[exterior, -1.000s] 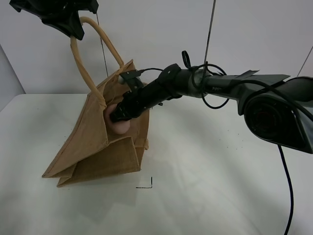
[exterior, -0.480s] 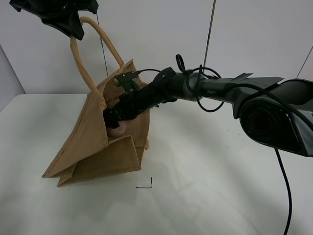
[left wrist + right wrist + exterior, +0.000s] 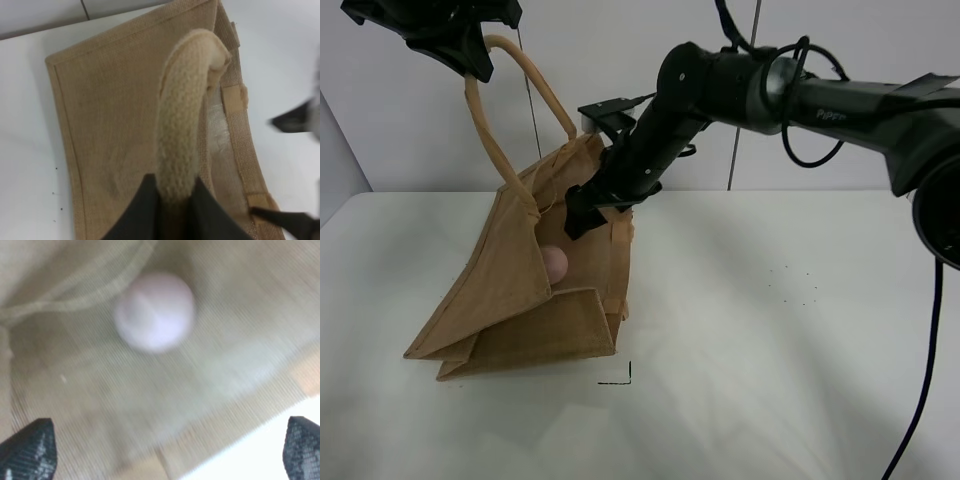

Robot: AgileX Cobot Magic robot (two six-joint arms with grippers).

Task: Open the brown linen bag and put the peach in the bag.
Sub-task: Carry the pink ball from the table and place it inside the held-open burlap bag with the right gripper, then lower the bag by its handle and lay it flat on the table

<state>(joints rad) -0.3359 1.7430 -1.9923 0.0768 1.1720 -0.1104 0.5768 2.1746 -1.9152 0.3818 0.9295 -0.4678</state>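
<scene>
Lab setup, white table (image 3: pixel 770 400), plain wall (image 3: pixel 620 50)

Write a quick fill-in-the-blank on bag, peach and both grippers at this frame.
1. The peach lies ___ the brown linen bag.
2. The left gripper is shut on the bag's ___.
3. The right gripper is ___, holding nothing.
Missing words: inside; handle; open.

Left tool (image 3: pixel 472 62) was up high, clamped on a handle (image 3: pixel 186 110) of the brown linen bag (image 3: pixel 515 290). Right arm stretched across, right tool (image 3: pixel 578 213) angled down, jaws wide apart.
</scene>
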